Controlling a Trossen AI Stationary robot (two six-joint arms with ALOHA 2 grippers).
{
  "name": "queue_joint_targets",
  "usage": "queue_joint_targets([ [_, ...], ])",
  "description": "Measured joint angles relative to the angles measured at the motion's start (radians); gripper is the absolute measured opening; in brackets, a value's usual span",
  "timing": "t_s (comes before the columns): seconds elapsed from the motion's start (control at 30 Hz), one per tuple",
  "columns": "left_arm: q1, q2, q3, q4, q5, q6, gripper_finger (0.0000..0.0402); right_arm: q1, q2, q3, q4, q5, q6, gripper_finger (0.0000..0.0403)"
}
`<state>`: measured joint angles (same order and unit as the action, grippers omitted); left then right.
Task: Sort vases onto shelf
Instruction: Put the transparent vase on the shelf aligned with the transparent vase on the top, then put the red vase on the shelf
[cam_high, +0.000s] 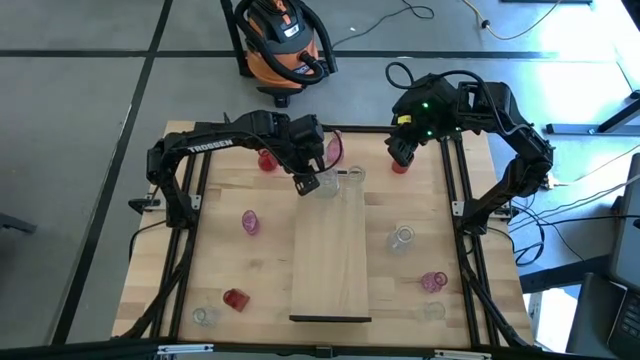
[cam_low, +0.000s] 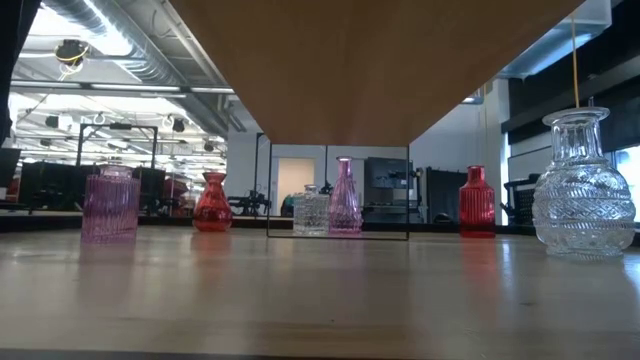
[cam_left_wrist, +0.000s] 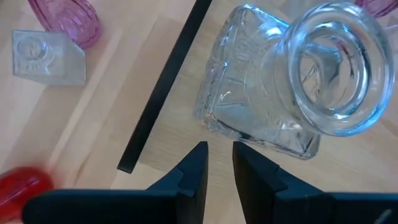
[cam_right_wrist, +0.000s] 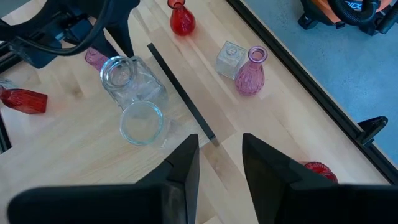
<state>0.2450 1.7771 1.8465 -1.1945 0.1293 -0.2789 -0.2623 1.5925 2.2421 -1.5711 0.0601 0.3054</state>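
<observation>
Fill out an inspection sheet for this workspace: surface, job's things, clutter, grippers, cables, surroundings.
Surface: wooden table with black frame.
Job's things: shelf stands raised mid-table; two clear vases at its far end; other vases scattered on the table, among them a pink vase, a red vase and a clear vase.
Clutter: nothing seen.
Grippers: left gripper beside the clear vases, fingers narrowly apart, holding nothing; right gripper above the far right edge, open and empty.
Cables: a cable runs on the floor to the right.
Surroundings: orange shop vacuum on the floor beyond the table.
</observation>
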Motion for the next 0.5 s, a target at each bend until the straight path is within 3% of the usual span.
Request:
queue_joint_targets([
  [0.5, 0.000, 0.012, 0.000, 0.026, 0.011, 0.001, 0.0068, 0.000, 0.000, 0.000, 0.000, 0.000, 0.004, 0.0106],
])
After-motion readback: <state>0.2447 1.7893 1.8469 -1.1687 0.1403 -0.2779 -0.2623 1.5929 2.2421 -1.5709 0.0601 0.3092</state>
